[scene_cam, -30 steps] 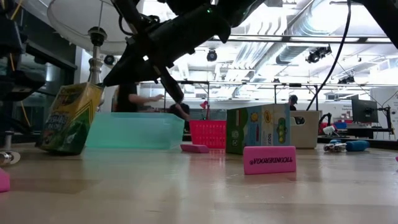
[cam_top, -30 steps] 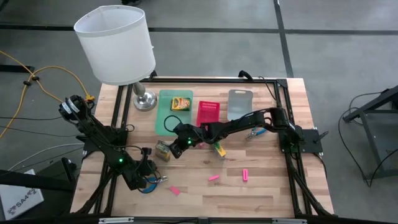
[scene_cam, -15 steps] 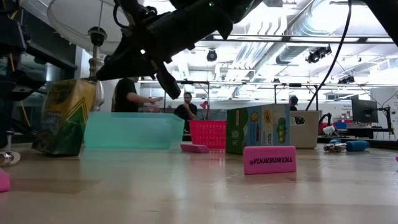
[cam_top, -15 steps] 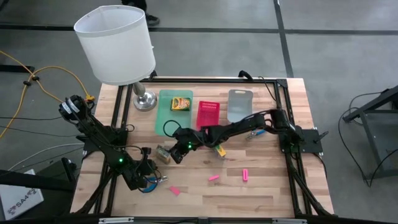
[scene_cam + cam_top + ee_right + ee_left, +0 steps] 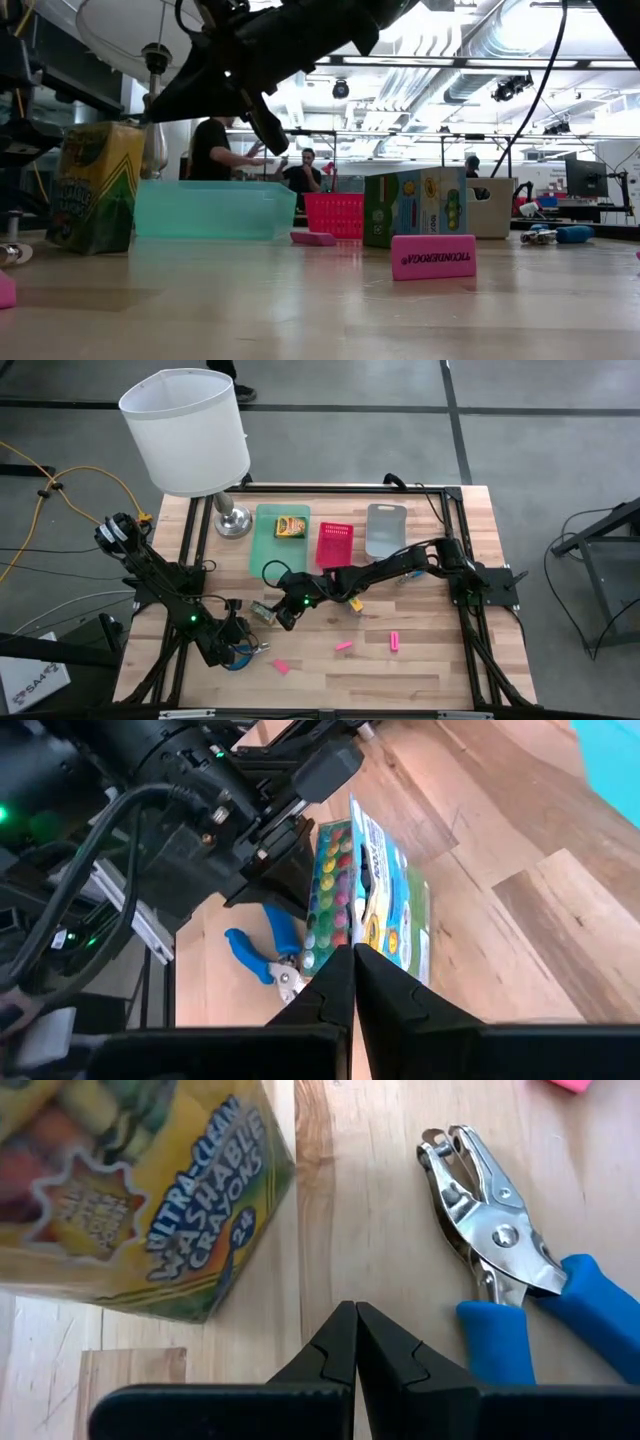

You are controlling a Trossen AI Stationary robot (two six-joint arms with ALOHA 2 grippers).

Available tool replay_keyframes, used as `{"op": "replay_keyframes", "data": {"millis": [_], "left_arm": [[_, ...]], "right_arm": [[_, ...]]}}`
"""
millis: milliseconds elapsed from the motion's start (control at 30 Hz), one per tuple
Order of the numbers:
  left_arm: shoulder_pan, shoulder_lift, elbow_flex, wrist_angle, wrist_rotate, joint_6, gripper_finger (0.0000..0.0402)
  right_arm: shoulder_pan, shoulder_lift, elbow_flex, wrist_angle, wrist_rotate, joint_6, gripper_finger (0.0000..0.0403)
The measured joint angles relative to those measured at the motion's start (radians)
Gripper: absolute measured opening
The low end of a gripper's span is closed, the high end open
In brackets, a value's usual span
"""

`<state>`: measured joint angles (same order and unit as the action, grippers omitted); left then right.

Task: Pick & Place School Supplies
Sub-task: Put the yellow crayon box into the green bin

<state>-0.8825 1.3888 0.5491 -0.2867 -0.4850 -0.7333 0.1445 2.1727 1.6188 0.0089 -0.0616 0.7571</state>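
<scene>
Altogether three crayon boxes point(image 5: 290, 526), three erasers point(image 5: 343, 646).

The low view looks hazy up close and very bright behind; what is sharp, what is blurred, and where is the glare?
In the low view the pink eraser block with its lettering is sharp, while the wooden table nearest the camera is soft. Ceiling lights wash out the room behind. In the left wrist view the yellow-and-green crayon box blurs at its near edge, and the blue-handled metal punch glints.

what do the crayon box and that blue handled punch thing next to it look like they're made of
Crayon box: printed card, by its folded edges and slight sheen. Blue-handled punch: shiny, probably steel head with bright reflections and a rivet; the smooth blue grips look like a plastic or rubbery coating.
</scene>
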Motion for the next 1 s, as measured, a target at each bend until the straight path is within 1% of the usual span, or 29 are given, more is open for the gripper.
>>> {"op": "replay_keyframes", "data": {"millis": [300, 567, 833, 1000], "left_arm": [[0.000, 0.000, 0.000, -0.003, -0.001, 0.000, 0.0001], [0.002, 0.000, 0.000, -0.058, -0.003, 0.003, 0.0003], [0.001, 0.000, 0.000, -0.063, -0.003, 0.052, 0.0036], [0.000, -0.001, 0.002, -0.135, -0.017, 0.026, 0.0061]], "right_arm": [[0.006, -0.008, 0.001, -0.032, 0.011, -0.024, 0.0003], [0.006, -0.008, 0.001, -0.029, 0.010, -0.025, 0.0003], [0.006, -0.008, 0.001, -0.028, 0.010, -0.025, 0.0003], [0.006, -0.008, 0.001, -0.028, 0.007, -0.025, 0.0003]]}}
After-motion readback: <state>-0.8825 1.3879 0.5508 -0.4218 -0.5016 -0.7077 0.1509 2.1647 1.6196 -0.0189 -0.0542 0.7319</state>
